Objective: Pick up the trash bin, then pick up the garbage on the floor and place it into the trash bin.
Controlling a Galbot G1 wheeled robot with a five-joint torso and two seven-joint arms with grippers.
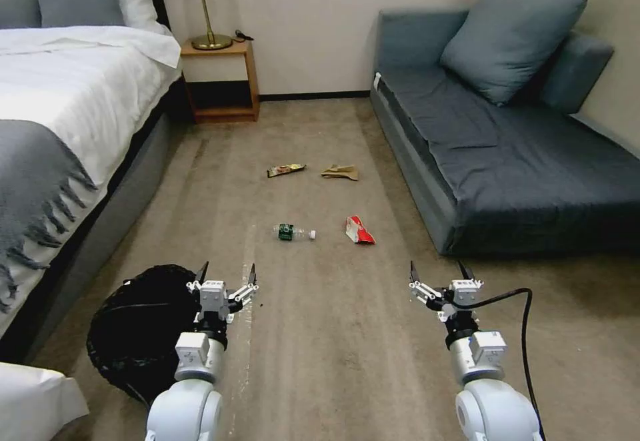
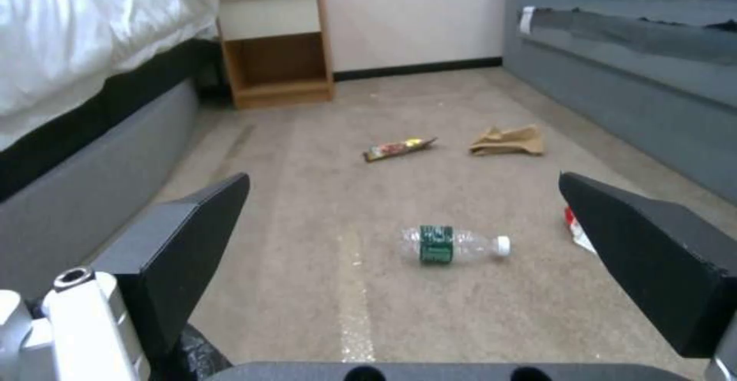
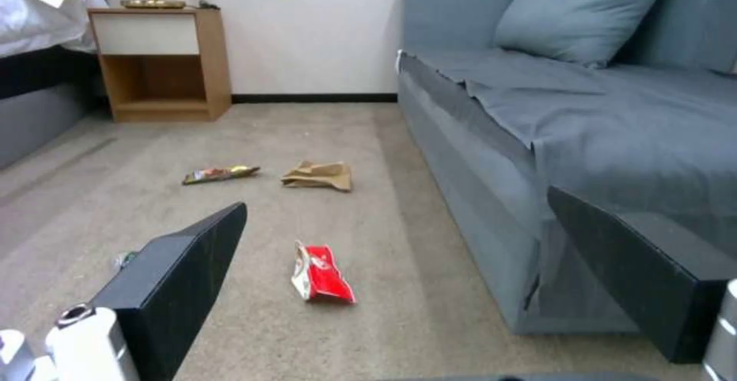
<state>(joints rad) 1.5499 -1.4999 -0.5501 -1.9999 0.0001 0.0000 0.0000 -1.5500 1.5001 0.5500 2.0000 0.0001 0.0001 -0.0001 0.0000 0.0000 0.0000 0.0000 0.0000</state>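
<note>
Black-lined trash bin [image 1: 137,328] waits lower left beside the left gripper [image 1: 225,276]; right gripper [image 1: 438,272] lower right, both jaws spread, garbage [image 1: 294,232] scattered mid-frame awaiting collection.

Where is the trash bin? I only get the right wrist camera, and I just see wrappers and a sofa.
Observer: The trash bin sits on the carpet at the robot's left, close to the bed.
Operator: Is a hand holding it?
Observer: No. The left gripper hovers beside it, fingers open, holding nothing.
Operator: Which way does the bottle's cap point?
Observer: The bottle lies with its cap toward the red-and-white wrapper.
</note>
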